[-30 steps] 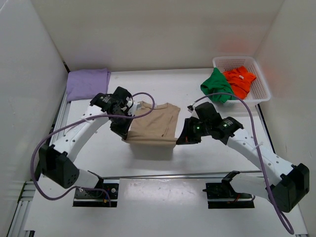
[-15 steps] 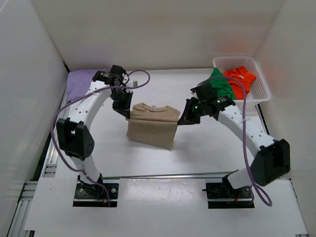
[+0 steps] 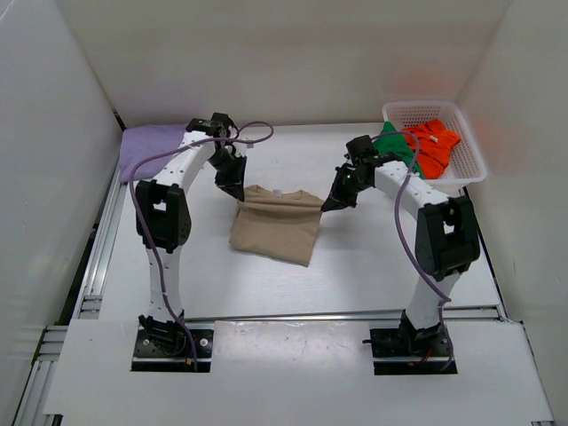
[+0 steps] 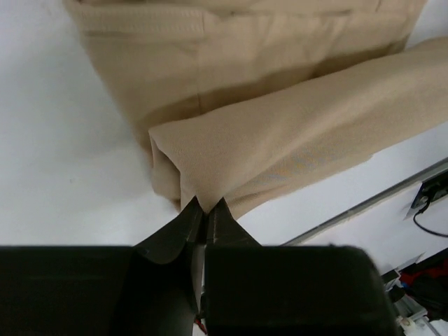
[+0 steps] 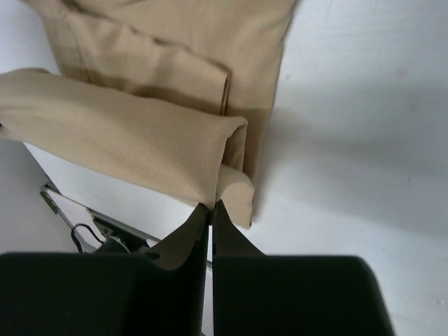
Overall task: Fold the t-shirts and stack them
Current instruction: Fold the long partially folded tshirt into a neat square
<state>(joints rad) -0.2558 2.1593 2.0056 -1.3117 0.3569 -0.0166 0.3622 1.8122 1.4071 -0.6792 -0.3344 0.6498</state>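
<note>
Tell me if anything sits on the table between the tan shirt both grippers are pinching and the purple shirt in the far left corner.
Nothing loose lies there. Between the tan t-shirt and the lavender t-shirt the table is bare; only the left arm itself arches over that stretch.

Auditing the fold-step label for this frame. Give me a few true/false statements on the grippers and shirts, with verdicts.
1. The left gripper and the right gripper each pinch a corner of the tan t-shirt. True.
2. The lavender t-shirt lies in the basket. False: it lies on the table at the far left, well away from the basket.
3. The green t-shirt hangs over the basket's left rim. True.
4. The orange-red t-shirt is spread flat mid-table. False: it sits bunched inside the basket.
</note>
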